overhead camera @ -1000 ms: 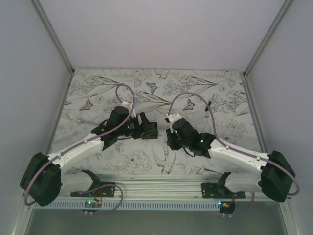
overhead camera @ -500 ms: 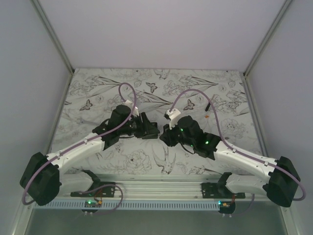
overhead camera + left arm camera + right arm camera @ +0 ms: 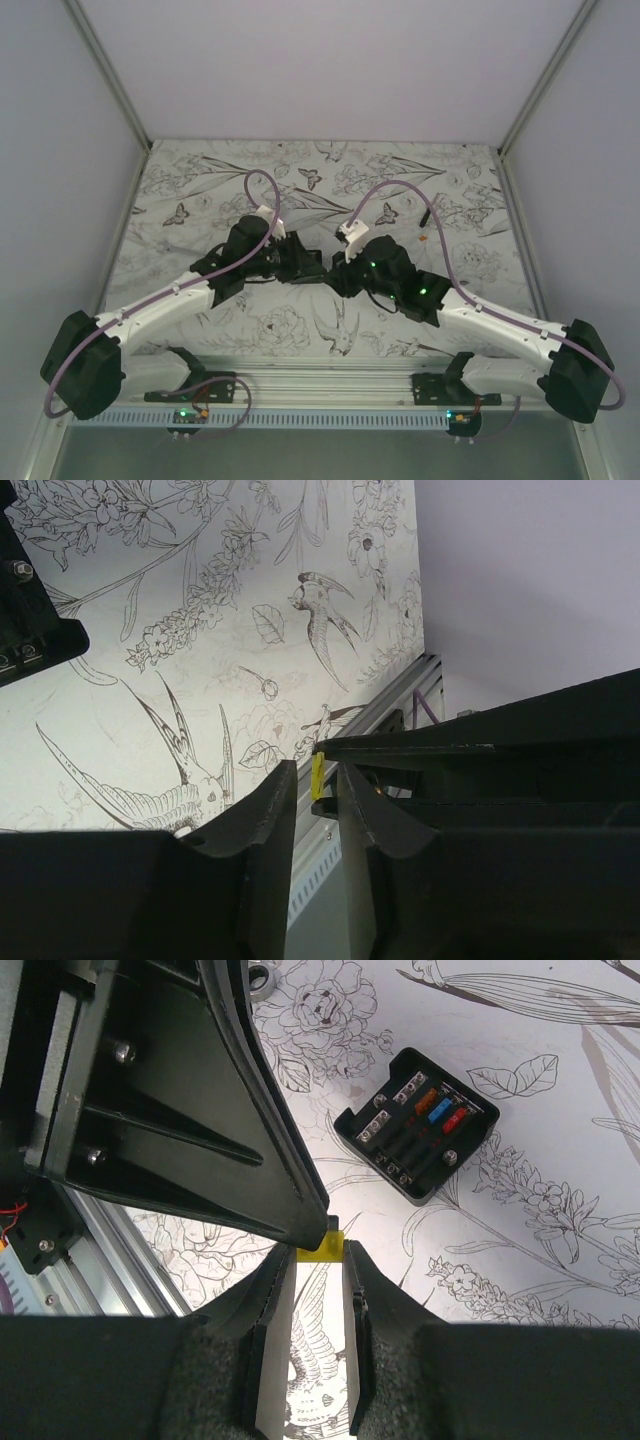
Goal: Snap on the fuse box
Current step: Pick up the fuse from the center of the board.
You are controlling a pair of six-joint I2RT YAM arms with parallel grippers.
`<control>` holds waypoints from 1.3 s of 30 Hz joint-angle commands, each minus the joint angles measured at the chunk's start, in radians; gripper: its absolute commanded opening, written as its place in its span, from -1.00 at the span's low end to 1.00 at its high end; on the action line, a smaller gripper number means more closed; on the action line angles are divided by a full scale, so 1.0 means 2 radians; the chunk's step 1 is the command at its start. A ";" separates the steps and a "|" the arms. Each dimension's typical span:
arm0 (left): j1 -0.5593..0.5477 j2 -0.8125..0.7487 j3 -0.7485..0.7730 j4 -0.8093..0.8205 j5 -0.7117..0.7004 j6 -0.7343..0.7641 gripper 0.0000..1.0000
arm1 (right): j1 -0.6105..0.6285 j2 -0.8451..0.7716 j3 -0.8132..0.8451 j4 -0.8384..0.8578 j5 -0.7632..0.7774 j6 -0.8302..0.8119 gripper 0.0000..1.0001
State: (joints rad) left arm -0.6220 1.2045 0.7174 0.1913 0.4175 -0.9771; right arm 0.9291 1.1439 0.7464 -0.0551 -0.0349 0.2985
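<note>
Two robot arms meet tip to tip above the floral-printed bench (image 3: 200,190). Within the last second the right arm has swung inward and the left tool (image 3: 317,780) has drawn its jaws in from wide, so both now bear on one small yellow plastic bit (image 3: 322,1244). The right tool (image 3: 320,1260) pinches that bit squarely between its fingertips. The left tool, jaws nearly pressed together, appears to grip the bit's other end, which reads as a hand-over, not yet work on the box itself. The small black squarish plastic fuse box (image 3: 418,1125), its red, blue and orange fuses facing up and no cover on it, lies flat on the bench below and ahead of the right tool's fingertips, touched by neither tool. A thin black stick-like piece (image 3: 426,216) and a tiny orange bit (image 3: 425,240) lie beside the right tool's wrist, on the side away from the arm bases. The obstacle, by the look of it, is that both tools are occupied with the yellow bit, and the part to be snapped on cannot be made out.
</note>
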 commanded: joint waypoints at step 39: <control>0.023 -0.300 -0.084 0.031 -0.226 -0.084 -1.00 | 0.016 0.085 -0.058 0.536 -0.014 0.346 -0.14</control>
State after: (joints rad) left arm -0.5804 0.6331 0.5598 0.2054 0.0120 -1.1053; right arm 0.9428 1.2888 0.5907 0.8055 -0.0360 0.9054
